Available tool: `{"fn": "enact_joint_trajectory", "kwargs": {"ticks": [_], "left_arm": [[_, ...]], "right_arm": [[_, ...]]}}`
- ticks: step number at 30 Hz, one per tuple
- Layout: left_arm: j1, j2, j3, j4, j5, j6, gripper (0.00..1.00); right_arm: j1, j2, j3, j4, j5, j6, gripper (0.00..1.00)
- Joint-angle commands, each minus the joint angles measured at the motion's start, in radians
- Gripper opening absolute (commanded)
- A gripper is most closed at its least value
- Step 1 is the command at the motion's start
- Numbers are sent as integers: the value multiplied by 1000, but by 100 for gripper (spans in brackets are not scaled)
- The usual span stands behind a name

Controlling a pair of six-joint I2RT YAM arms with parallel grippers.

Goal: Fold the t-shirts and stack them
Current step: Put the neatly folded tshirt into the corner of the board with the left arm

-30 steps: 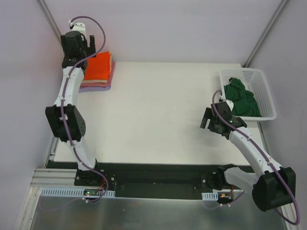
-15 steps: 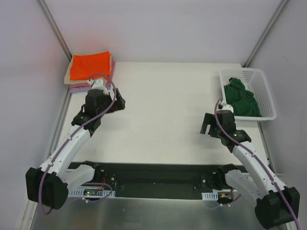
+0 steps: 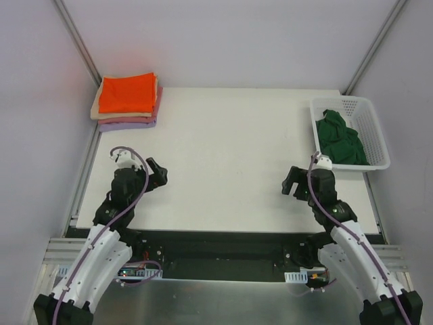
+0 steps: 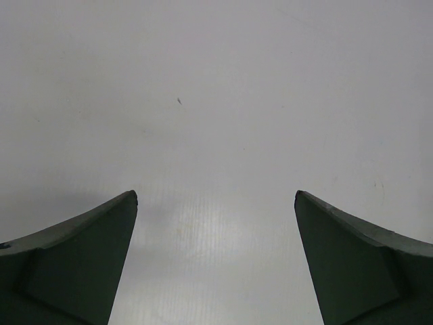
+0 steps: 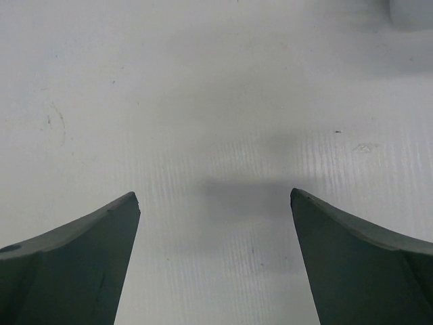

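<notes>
We judge most done: the orange t-shirt tops the folded stack at the far left of the counter; the dark green t-shirt waits crumpled in the mesh basket, far right. Our left gripper and right gripper hold jaws wide, empty

Left arm: folded back toward its base, elbow seen low in the bottom-left corner of the top view.
Left gripper: aimed to the right and slightly away from the base; jaws spread wide, nothing held.
Left fingers: well apart.
Right arm: folded likewise, elbow low at bottom right.
Right gripper: aimed leftward; jaws spread wide, nothing held.
Right fingers: well apart.
</notes>
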Motion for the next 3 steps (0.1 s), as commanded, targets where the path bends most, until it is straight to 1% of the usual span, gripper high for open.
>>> {"fn": "enact_joint_trajectory", "kwargs": {"ticks": [1, 3], "left_arm": [[-3, -12, -18, 31, -47, -21, 99], [-5, -10, -16, 30, -52, -22, 99]], "right_arm": [[-3, -45, -9, 48, 49, 15, 96], [-3, -67, -8, 45, 53, 17, 96]]}}
